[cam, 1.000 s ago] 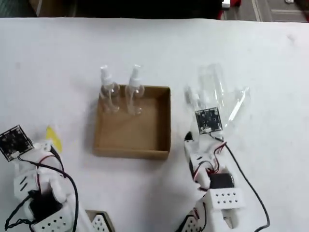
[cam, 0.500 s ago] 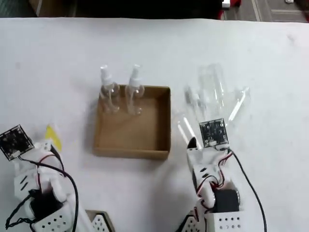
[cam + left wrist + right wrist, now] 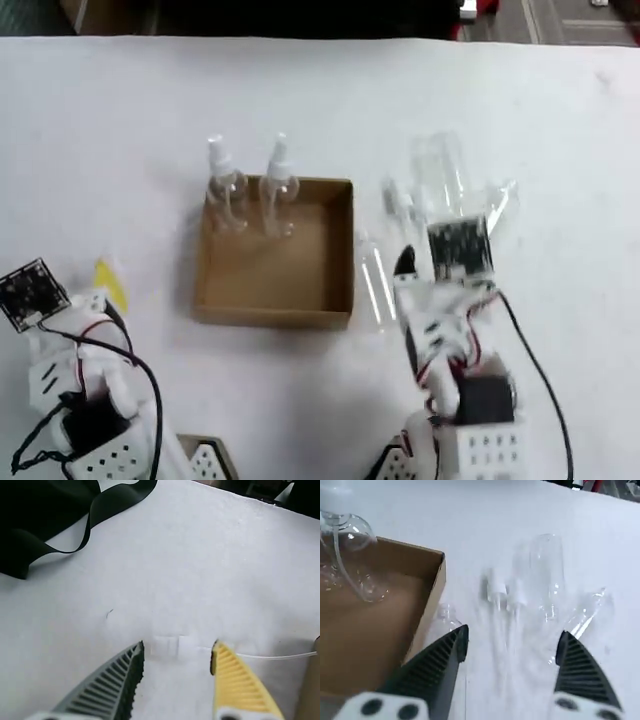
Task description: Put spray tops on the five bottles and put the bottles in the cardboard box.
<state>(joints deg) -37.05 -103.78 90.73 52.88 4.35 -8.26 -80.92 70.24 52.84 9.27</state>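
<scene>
Jaws spread empty, the right gripper [image 3: 514, 635] hangs just beside a capless bottle [image 3: 375, 285] lying, it seems, lengthwise along the cardboard box [image 3: 348, 250] wall, far from the left gripper [image 3: 177, 652].

Two bottles [image 3: 280, 200] line the far wall of the cardboard box [image 3: 270, 316]; nearer floor free.
</scene>
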